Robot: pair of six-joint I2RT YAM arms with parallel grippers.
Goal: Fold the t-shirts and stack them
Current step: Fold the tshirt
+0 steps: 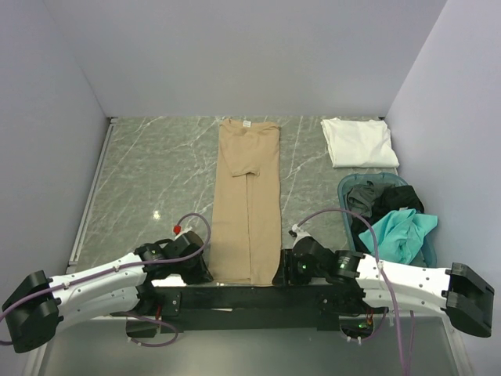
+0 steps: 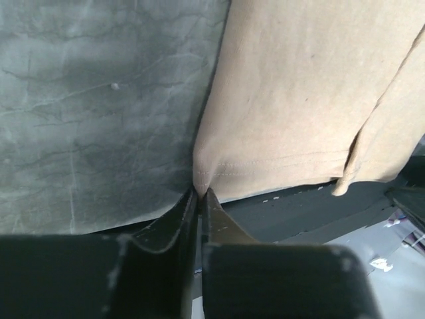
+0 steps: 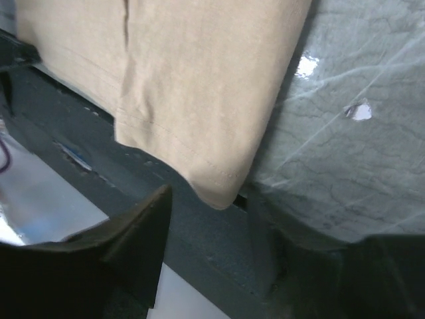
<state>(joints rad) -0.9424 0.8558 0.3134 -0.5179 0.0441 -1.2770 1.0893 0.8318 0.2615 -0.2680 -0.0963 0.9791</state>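
Left hand (image 2: 200, 193) pinched shut on tan t-shirt (image 1: 249, 196) near hem corner. Right hand (image 3: 219, 226) gapes around other corner, gripping nothing. Close right, then lift both evenly toward collar.

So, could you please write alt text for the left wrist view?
The left gripper is pinched shut on a hem corner of the folded tan cloth t-shirt, lying on a grey-green marbled tabletop.

Tan t-shirt (image 1: 247, 205) in a long narrow strip; white one (image 1: 359, 142) folded, far right.
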